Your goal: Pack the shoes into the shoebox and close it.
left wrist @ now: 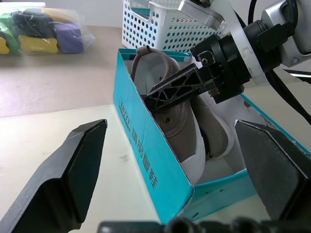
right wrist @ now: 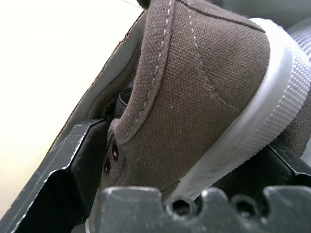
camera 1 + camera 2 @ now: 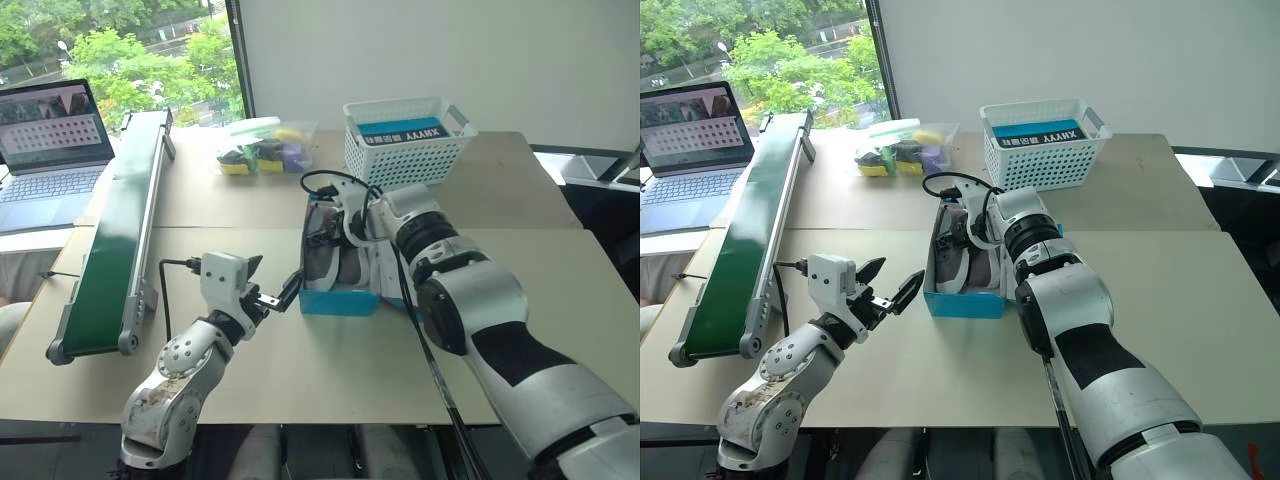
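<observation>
The bright-blue shoebox stands open in the middle of the table. Grey-beige shoes with white soles lie inside it, one of them leaning against the left wall. My right gripper reaches down into the box from the right. Its fingers stand open on either side of a shoe, which sits between them. My left gripper hangs open and empty just left of the box's near corner, pointing at it. The right arm hides the box's right side.
A white perforated basket with a blue item in it stands behind the box. A plastic bag of coloured items lies at the back. A green conveyor and a laptop are at the left.
</observation>
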Robot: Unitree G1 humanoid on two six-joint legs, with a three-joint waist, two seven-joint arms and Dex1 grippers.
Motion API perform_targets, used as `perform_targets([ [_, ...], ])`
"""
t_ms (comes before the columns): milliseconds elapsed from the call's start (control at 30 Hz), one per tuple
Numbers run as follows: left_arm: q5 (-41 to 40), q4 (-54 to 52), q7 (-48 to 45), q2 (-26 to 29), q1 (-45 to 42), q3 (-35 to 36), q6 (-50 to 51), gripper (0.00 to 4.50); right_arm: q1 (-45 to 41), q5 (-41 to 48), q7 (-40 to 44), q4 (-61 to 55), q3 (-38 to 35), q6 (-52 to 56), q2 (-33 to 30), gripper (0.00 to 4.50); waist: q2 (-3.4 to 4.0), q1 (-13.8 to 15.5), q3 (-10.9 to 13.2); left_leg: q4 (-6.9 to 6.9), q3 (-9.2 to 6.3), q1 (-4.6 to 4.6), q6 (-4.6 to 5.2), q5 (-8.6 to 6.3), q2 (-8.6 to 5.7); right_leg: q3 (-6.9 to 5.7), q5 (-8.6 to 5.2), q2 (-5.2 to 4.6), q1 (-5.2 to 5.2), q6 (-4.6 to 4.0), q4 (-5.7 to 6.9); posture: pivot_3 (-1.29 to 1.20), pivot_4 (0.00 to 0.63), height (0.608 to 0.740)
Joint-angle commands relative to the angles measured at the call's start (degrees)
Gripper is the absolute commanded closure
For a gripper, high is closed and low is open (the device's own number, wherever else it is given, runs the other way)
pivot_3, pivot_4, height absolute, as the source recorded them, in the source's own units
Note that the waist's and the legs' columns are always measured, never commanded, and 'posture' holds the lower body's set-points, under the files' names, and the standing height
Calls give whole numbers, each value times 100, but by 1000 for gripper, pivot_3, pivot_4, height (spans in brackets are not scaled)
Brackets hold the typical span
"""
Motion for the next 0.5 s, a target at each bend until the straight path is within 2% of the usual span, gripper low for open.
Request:
perform_targets([
  [33,27,-170,-4,-4,31,-31,-91,0,-163,-223,201,-127,212,-233,-54,47,0,-6,0,0,0,0,0,0,0,0,0,0,0,0,0,0,150,735],
  [267,24,-158,-14,17,75,6,-112,0,-561,-208,610,-648,182,-284,-417,47,2,0,2,1,0,-3,0,0,0,0,0,0,-4,0,1,0,150,735],
  [500,8,-120,-47,36,20,21,-95,0,-447,-143,480,-1000,102,-169,-538,47,2,-13,2,-2,0,1,0,0,0,1,0,1,-1,0,1,0,150,735],
])
